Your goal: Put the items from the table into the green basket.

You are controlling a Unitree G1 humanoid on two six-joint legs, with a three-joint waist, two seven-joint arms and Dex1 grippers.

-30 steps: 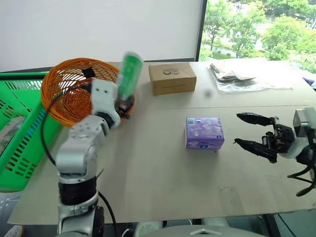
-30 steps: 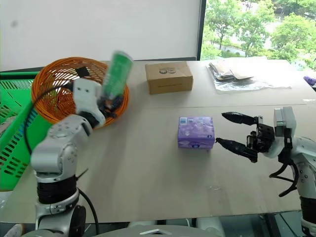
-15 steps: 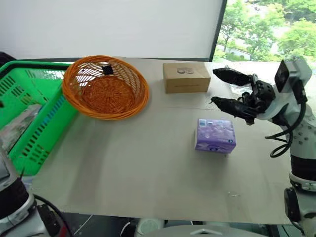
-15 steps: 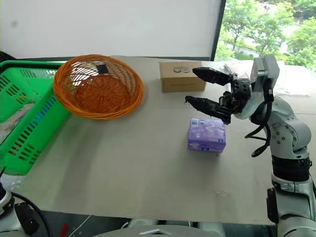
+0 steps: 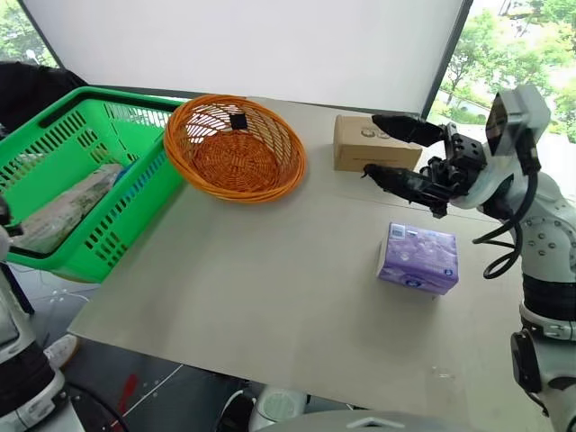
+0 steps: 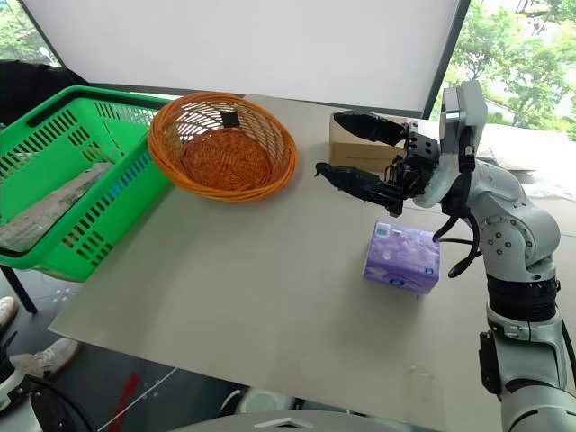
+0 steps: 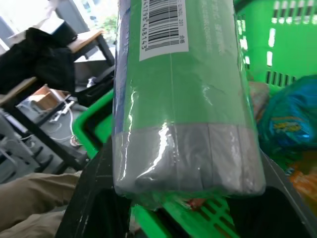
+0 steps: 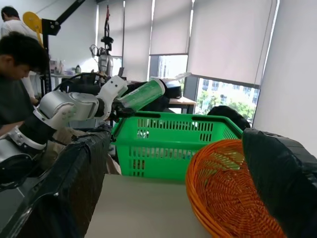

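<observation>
The left hand [image 8: 115,110] is closed on the green-and-white tube [image 7: 183,94]. In the left wrist view the tube fills the space between the two black fingers [image 7: 94,198], which press on its grey lower end. In the right wrist view this hand holds the tube tilted in the air, above the near rim of the green basket [image 5: 67,193]. The basket stands beside the left edge of the desk [image 5: 270,288] and already has some packets inside.

The right hand [image 5: 396,153] is wide open and holds nothing. It hangs above the desk, in front of the brown cardboard box [image 5: 355,144] near the far edge. The purple tissue pack [image 5: 418,258] lies flat on the desk near the right edge, below this hand and apart from it. The orange wicker basket [image 5: 236,147] sits at the far left corner, just beside the green basket.

A barcode with small digits is printed on the white strip of the tube, but I cannot read the digits surely. The print on the tissue pack and on the box is too small to read.
</observation>
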